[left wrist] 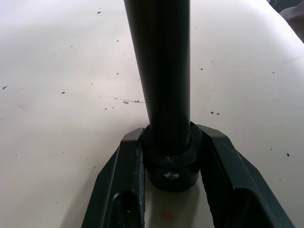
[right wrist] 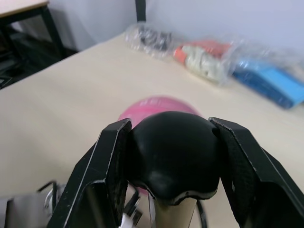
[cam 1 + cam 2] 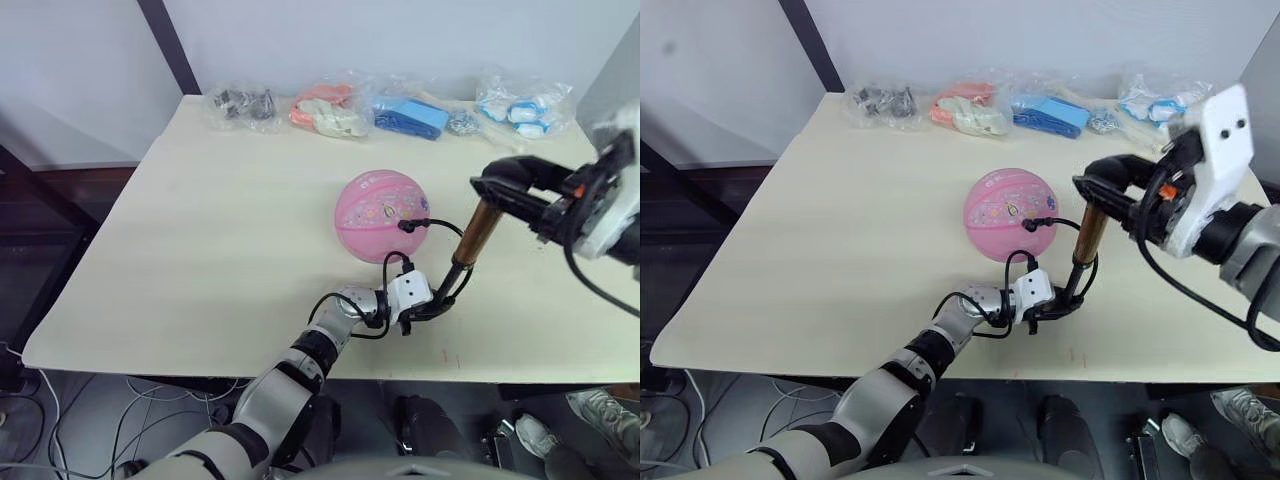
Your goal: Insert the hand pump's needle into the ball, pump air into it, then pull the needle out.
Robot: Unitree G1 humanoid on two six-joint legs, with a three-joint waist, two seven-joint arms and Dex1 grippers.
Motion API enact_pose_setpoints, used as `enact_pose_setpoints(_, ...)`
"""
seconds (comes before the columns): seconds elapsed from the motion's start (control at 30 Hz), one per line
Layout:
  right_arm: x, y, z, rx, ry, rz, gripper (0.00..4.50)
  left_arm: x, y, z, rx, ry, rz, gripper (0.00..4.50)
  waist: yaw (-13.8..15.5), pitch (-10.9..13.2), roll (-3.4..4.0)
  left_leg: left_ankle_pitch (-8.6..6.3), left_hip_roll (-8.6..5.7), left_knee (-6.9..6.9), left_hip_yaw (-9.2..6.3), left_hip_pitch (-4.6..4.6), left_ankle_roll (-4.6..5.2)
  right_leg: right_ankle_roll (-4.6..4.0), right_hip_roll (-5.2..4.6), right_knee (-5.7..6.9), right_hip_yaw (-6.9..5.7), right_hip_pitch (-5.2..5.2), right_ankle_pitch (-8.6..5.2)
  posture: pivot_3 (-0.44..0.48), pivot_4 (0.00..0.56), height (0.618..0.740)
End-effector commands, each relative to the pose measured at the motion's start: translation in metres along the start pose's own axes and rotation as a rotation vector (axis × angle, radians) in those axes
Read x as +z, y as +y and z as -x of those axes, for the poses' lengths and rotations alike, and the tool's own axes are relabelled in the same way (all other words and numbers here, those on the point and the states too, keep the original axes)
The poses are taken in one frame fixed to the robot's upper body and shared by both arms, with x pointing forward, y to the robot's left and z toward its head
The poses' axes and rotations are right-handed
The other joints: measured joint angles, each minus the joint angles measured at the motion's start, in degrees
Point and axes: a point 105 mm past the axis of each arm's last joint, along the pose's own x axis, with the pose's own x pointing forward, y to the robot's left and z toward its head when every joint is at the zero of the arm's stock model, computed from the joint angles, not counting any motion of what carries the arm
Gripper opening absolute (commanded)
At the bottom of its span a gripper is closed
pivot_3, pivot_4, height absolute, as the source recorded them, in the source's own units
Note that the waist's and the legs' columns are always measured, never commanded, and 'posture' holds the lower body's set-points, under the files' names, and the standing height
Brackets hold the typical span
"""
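Note:
The pink ball (image 3: pixel 380 215) rests at the middle of the table (image 3: pixel 200 250). Just to its right the gold-bronze hand pump (image 3: pixel 478 232) stands tilted. My left gripper (image 3: pixel 435 303) is shut on the pump's black lower end (image 1: pixel 171 164), close to the tabletop. My right gripper (image 3: pixel 492 190) is shut on the black handle (image 2: pixel 173 156) at the pump's top. A thin black hose (image 3: pixel 447 227) arcs from the pump to a small black fitting (image 3: pixel 407 225) pressed against the ball's right side. The needle's pin is hidden at the ball.
Several clear plastic bags of small items line the table's far edge: dark parts (image 3: pixel 243 104), orange and white pieces (image 3: pixel 330 110), blue pieces (image 3: pixel 412 115), white and blue pieces (image 3: pixel 525 105). The table's front edge lies just below my left gripper.

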Motion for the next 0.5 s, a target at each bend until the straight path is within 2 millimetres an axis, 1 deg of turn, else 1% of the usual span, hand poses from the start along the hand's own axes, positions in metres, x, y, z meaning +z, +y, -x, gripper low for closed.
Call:
enact_pose_setpoints(0.03,0.033,-0.019,0.016,-0.149,-0.162,0.07,2.08,-0.035,-0.021,0.006,-0.072,0.119,0.06,1.09,0.1,0.0,-0.01,0.0,0.0,0.0,0.01,-0.01,0.0,0.0,0.0,0.0,0.0,-0.01,0.0,0.0,0.15,0.74)
enact_pose_setpoints(0.07,0.022,-0.019,0.014,-0.152,-0.121,0.076,2.08,-0.035,-0.021,0.006,-0.072,0.119,0.059,1.09,0.0,0.0,-0.03,0.0,0.0,0.0,-0.01,-0.02,0.0,0.0,-0.01,0.0,-0.01,-0.01,0.0,0.0,0.15,0.74)
enact_pose_setpoints(0.13,-0.003,-0.02,0.01,-0.149,-0.081,0.004,2.08,-0.034,-0.021,0.006,-0.073,0.116,0.058,1.09,0.0,-0.1,-0.2,0.0,0.0,0.0,-0.02,-0.02,0.0,0.0,-0.01,0.0,-0.01,-0.01,0.0,0.0,0.15,0.74)
enact_pose_setpoints(0.17,-0.016,-0.021,0.009,-0.158,-0.046,-0.005,2.08,-0.034,-0.021,0.006,-0.073,0.116,0.058,1.09,0.0,-0.1,-0.3,0.0,0.01,-0.01,-0.03,0.01,0.0,0.0,0.01,0.0,-0.03,0.02,0.0,0.0,0.15,0.74)
enact_pose_setpoints(0.23,-0.049,-0.021,0.005,-0.16,0.059,0.006,2.08,-0.034,-0.021,0.006,-0.073,0.116,0.058,1.09,0.0,-0.2,-0.29,0.0,0.04,0.0,-0.02,0.12,0.0,0.01,0.04,0.01,-0.01,0.1,0.0,0.0,0.15,0.74)
enact_pose_setpoints(0.3,-0.067,-0.021,0.004,-0.164,0.089,-0.023,2.08,-0.033,-0.021,0.005,-0.072,0.116,0.058,1.09,0.0,-0.6,-0.64,0.0,0.05,0.0,-0.03,0.31,0.0,0.0,0.05,0.02,-0.02,0.24,0.0,0.0,0.15,0.74)
enact_pose_setpoints(0.33,-0.081,-0.022,0.002,-0.171,0.108,-0.05,2.08,-0.033,-0.021,0.005,-0.071,0.117,0.059,1.09,0.0,-1.0,-0.97,0.0,0.09,-0.01,-0.06,0.38,0.0,0.0,0.11,0.01,-0.05,0.3,-0.01,0.0,0.15,0.74)
enact_pose_setpoints(0.37,-0.098,-0.023,0.001,-0.181,0.156,-0.056,2.08,-0.033,-0.02,0.005,-0.07,0.118,0.059,1.09,0.0,-1.1,-1.11,-0.01,0.13,-0.03,-0.1,0.49,0.0,-0.03,0.14,0.01,-0.09,0.38,-0.02,0.0,0.15,0.74)
enact_pose_setpoints(0.43,-0.132,-0.015,-0.005,-0.172,0.214,-0.121,2.08,-0.034,-0.019,0.006,-0.063,0.122,0.062,1.09,-0.1,-1.6,-1.54,-0.01,0.2,-0.08,-0.14,0.65,0.0,-0.27,0.2,0.0,-0.12,0.5,-0.16,0.0,0.15,0.74)
enact_pose_setpoints(0.5,-0.159,-0.008,-0.008,-0.168,0.26,-0.152,2.08,-0.035,-0.018,0.007,-0.058,0.123,0.065,1.09,-0.2,-1.7,-1.64,-0.05,0.33,-0.15,-0.11,1.23,0.04,-0.35,0.21,-0.02,-0.14,1.04,-0.32,0.0,0.15,0.74)
